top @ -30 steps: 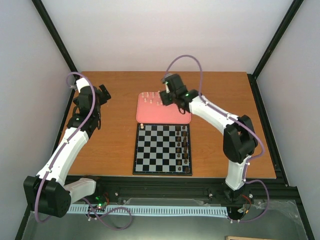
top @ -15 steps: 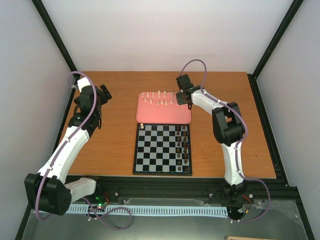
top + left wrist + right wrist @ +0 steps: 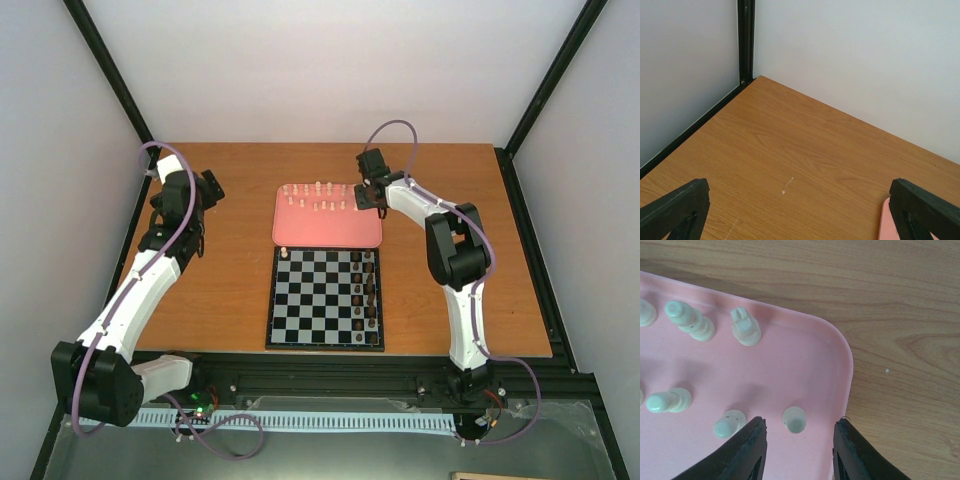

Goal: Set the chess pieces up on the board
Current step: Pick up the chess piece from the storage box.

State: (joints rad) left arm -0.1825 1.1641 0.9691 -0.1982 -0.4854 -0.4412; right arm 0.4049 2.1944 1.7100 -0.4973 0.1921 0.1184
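- At the far right corner of the pink tray, the right end effector is being held low. Its fingers are being kept parted, with nothing gripped between them.
- One small cream pawn is being framed just ahead of the gap, upright and near the tray's rim. No contact with either finger is being shown.
- Most of the cream chess pieces are being kept on the tray, in two loose rows toward its far edge. In the right wrist view all the pieces are being seen standing upright.
- On the board, a single cream piece is being shown at the far left corner.
- Dark pieces are being shown lined up in the board's two right-hand columns. That side is being judged as already set.
- The left end effector is being held well apart from tray and board, over the bare desk. Its jaws are being kept spread wide and nothing is being carried.
- Progress is being judged as early. For the cream side, one piece is being counted as placed, and every other is being left waiting on the tray.
- The step in hand is being judged as a pick of the corner pawn, not yet closed upon.
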